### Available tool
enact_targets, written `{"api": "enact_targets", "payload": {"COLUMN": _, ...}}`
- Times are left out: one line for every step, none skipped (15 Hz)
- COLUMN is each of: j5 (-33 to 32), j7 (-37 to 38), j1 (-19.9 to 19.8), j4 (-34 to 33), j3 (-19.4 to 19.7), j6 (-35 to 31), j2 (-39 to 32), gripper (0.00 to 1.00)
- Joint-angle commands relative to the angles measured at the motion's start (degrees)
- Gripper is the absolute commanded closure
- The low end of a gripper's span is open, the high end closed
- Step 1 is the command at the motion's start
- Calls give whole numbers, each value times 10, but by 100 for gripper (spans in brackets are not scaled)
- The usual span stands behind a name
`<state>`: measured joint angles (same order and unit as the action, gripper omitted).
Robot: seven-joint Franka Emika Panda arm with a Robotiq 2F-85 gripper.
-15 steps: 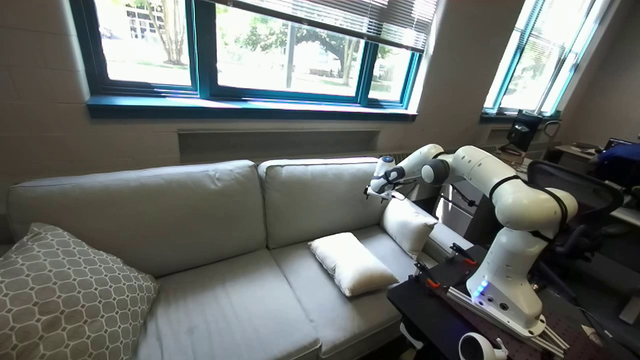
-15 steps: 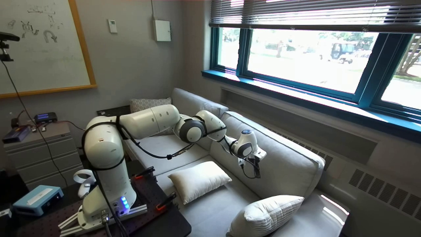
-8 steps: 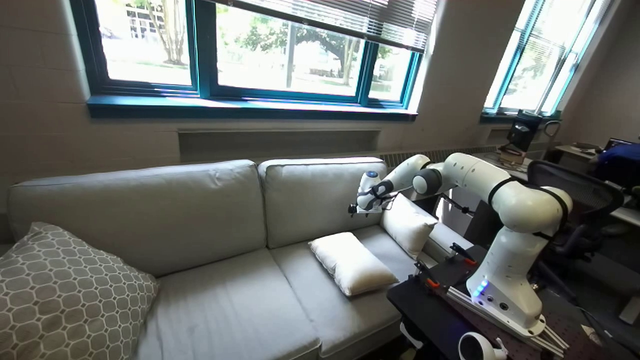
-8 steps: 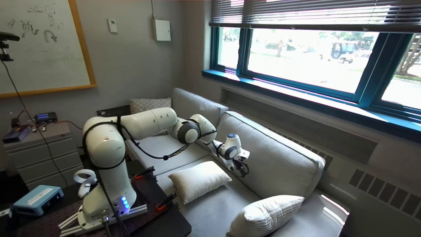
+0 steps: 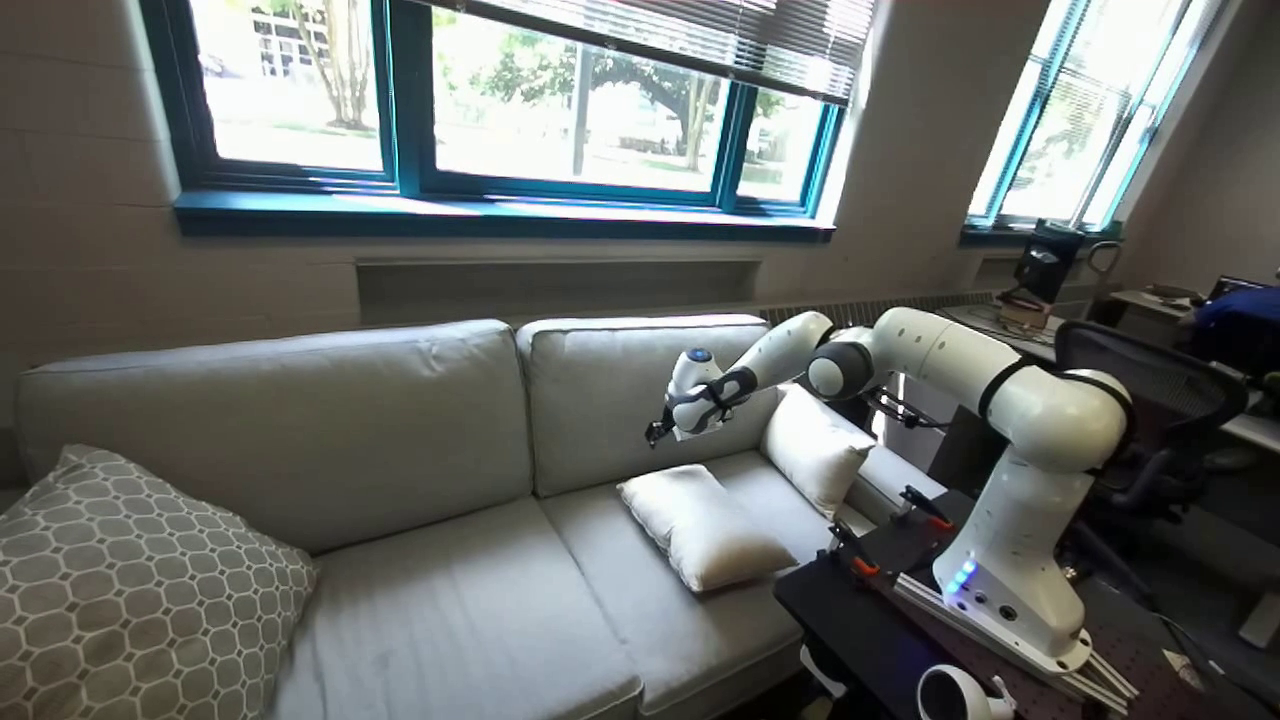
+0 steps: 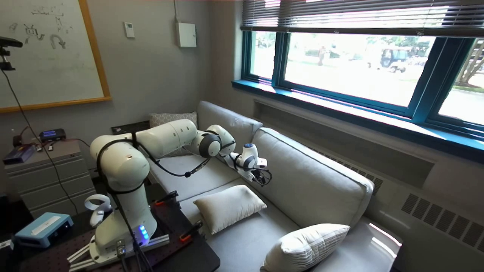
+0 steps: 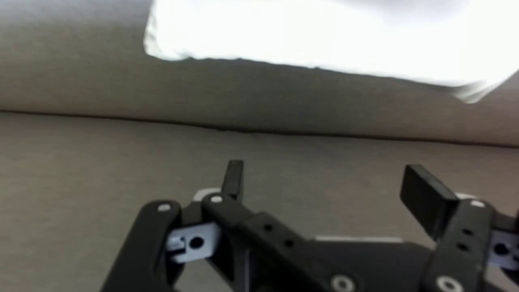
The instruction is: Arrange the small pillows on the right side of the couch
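Observation:
Two cream-white small pillows are on the beige couch (image 5: 420, 610). One small pillow (image 5: 705, 528) lies flat on the right seat cushion; it also shows in an exterior view (image 6: 230, 207). The other small pillow (image 5: 815, 450) leans against the right armrest and also shows in an exterior view (image 6: 306, 247). My gripper (image 5: 655, 437) is in the air by the right back cushion, above and behind the flat pillow, not touching it. In the wrist view the gripper (image 7: 323, 178) is open with nothing between its fingers. A bright white pillow (image 7: 316, 34), apparently the flat one, fills the top.
A larger grey-white patterned pillow (image 5: 150, 590) sits at the couch's left end. The back cushion (image 5: 640, 390) stands close behind the gripper. The robot's black table (image 5: 850, 620) with orange-black clamps (image 5: 855, 550) borders the couch's front.
My gripper has moved from near the armrest pillow leftward along the back cushion to behind the flat pillow, first lower, then slightly farther away. The pillows have not moved.

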<state>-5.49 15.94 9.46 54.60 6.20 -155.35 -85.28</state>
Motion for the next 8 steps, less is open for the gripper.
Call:
{"api": "enact_targets", "payload": {"j5": -17, "j7": -18, "j1": 51, "j4": -13, "j3": 12, "j6": 28, "j2": 1, "gripper": 0}}
{"api": "enact_targets", "payload": {"j5": -1, "j7": -8, "j1": 34, "j4": -4, "j3": 3, "j6": 11, "j2": 2, "gripper": 0}}
{"api": "enact_targets", "payload": {"j5": -4, "j7": -7, "j1": 49, "j4": -4, "j3": 6, "j6": 15, "j2": 2, "gripper": 0}}
{"api": "enact_targets", "payload": {"j5": -6, "j7": -6, "j1": 58, "j4": -4, "j3": 9, "j6": 17, "j2": 2, "gripper": 0}}
{"api": "enact_targets", "payload": {"j5": -7, "j7": -6, "j1": 61, "j4": -4, "j3": 10, "j6": 18, "j2": 2, "gripper": 0}}
{"api": "enact_targets", "payload": {"j5": -8, "j7": -6, "j1": 60, "j4": -4, "j3": 11, "j6": 18, "j2": 2, "gripper": 0}}
{"api": "enact_targets", "payload": {"j5": -8, "j7": -6, "j1": 57, "j4": -4, "j3": 12, "j6": 18, "j2": 2, "gripper": 0}}
{"api": "enact_targets", "payload": {"j5": -9, "j7": -7, "j1": 55, "j4": -4, "j3": 13, "j6": 18, "j2": 2, "gripper": 0}}
